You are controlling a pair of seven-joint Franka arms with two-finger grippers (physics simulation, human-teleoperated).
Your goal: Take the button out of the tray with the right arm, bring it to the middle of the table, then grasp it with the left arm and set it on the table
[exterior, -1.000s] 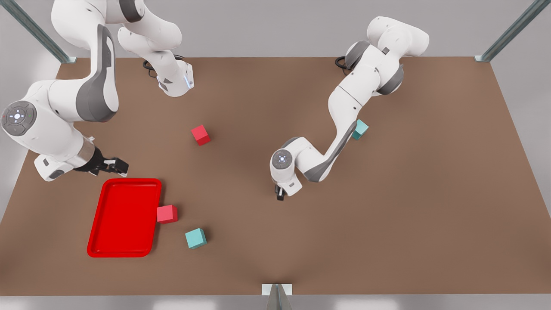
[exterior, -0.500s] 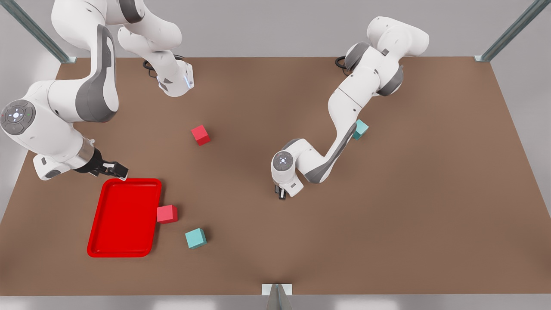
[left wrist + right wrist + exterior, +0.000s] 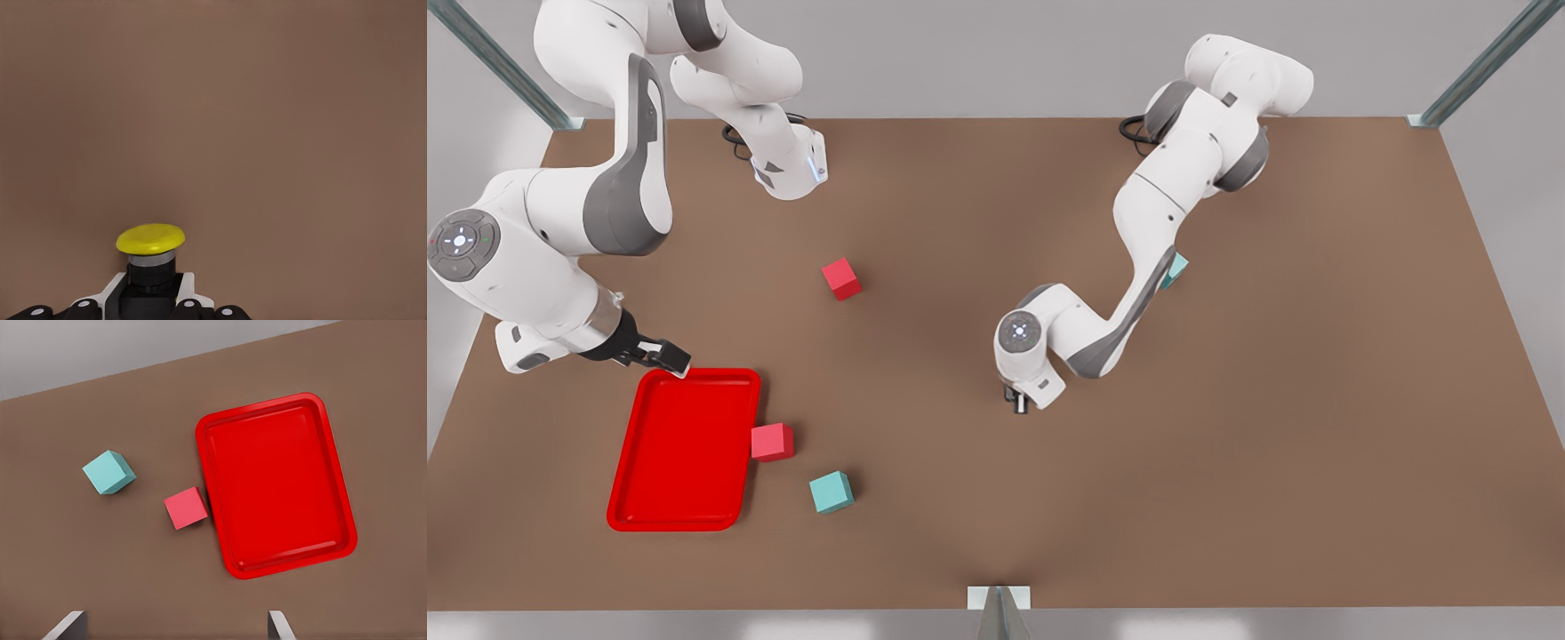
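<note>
Yellow-capped button [image 3: 151,248] base hidden between left gripper [image 3: 150,300] fingers.

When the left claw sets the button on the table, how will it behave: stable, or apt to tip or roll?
The button, held in the left claw, looks rigid. Its yellow cap is wider than the dark body beneath, so it may be top-heavy and tip if nudged. On its side, the round cap might let it roll on the flat table.

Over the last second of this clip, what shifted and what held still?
The left pincer, shut on the button, slid toward the front view's right over the table. The right pincer edged slightly over the far edge of the tray. The tray, both red cubes and the near teal cube stayed put.
</note>
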